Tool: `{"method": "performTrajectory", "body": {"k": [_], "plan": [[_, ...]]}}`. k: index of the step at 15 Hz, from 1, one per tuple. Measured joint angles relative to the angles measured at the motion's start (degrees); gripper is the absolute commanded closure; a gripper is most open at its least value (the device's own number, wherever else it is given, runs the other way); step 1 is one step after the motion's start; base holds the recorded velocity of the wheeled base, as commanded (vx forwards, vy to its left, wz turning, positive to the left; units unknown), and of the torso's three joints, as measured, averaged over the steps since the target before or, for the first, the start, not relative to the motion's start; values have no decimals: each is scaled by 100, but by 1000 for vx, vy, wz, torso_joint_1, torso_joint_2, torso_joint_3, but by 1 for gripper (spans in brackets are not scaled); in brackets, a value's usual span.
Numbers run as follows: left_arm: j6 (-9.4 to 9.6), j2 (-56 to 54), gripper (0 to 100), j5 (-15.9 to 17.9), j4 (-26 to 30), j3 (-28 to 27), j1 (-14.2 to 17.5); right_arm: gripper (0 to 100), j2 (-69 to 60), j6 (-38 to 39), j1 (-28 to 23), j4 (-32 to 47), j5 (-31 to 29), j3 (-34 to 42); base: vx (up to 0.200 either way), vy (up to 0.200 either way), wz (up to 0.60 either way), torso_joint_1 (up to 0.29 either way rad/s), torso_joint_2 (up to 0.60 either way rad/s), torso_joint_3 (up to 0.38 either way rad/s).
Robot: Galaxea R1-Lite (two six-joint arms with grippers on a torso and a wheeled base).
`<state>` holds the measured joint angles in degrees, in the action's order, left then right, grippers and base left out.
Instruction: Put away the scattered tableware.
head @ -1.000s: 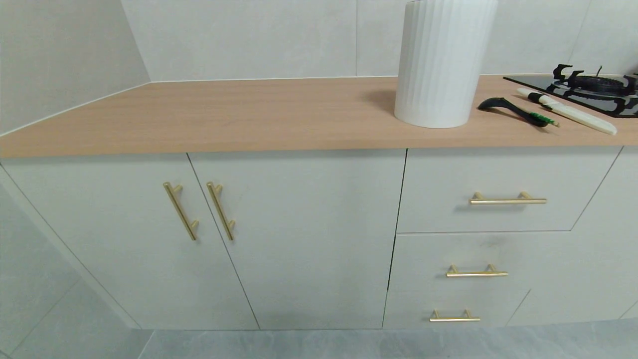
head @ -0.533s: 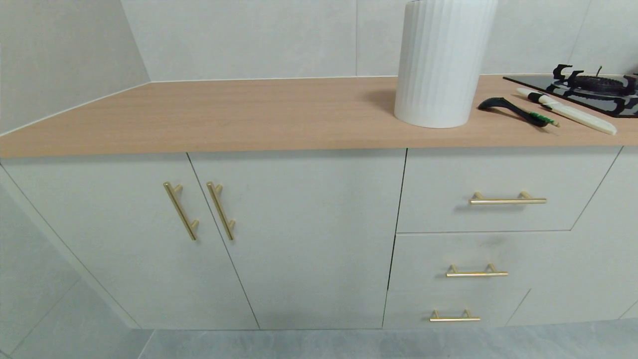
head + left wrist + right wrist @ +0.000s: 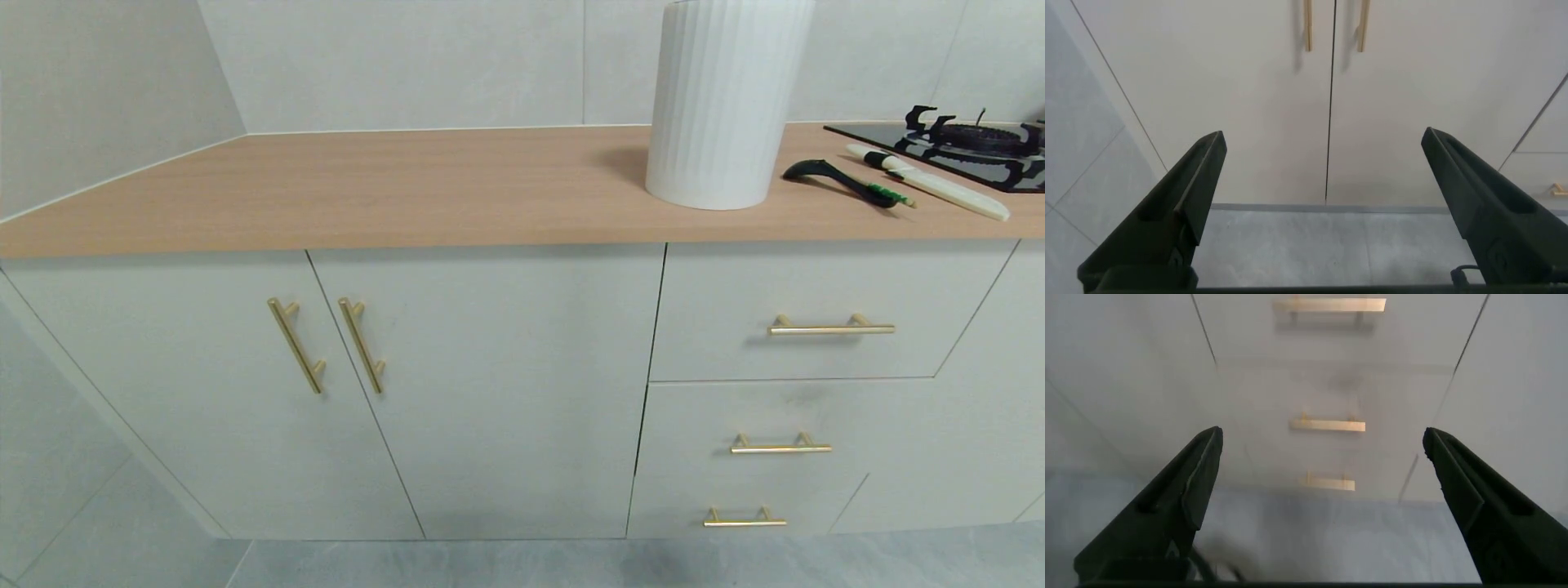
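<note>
No change across the last second except the right gripper, which has risen. Black curved-handled utensil [image 3: 841, 181] and white-bladed knife [image 3: 931, 181] lie untouched on the wooden countertop [image 3: 367, 188], upper right of head frame, beside the tall white ribbed container [image 3: 718, 106]. Left gripper [image 3: 1323, 140] and right gripper [image 3: 1323, 437] spread wide, empty. Judgement: tidying not yet begun.

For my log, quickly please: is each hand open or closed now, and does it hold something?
Left hand: open, holding nothing.
Right hand: open, holding nothing.
</note>
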<state>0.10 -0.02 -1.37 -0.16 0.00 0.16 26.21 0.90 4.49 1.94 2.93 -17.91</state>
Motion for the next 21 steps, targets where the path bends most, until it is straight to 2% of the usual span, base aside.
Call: {"method": "performTrajectory", "body": {"k": [4, 7, 10, 15, 19, 21], "plan": [[0, 0, 0, -2, 0, 0, 0, 0, 2996, -95, 99, -539, -37, -588, 0, 0, 0, 0, 0, 0], [0, 0, 0, 0, 0, 0, 0, 0, 5102, -122, 121, -1731, -112, -861, 0, 0, 0, 0, 0, 0], [0, 0, 0, -2, 0, 0, 0, 0, 6780, -130, 74, -3152, -539, -984, 0, 0, 0, 0, 0, 0], [0, 0, 0, -5, 2, 0, 0, 0, 8609, -108, 17, -5169, -955, -887, 0, 0, 0, 0, 0, 0], [-2, 0, 0, -2, 0, 0, 0, 0, 9774, -106, 24, -7351, -1137, -657, 0, 0, 0, 0, 0, 0], [-2, 0, 0, -2, 0, 0, 0, 0, 10271, -119, 35, -8010, -1291, -614, 0, 0, 0, 0, 0, 0]]}}
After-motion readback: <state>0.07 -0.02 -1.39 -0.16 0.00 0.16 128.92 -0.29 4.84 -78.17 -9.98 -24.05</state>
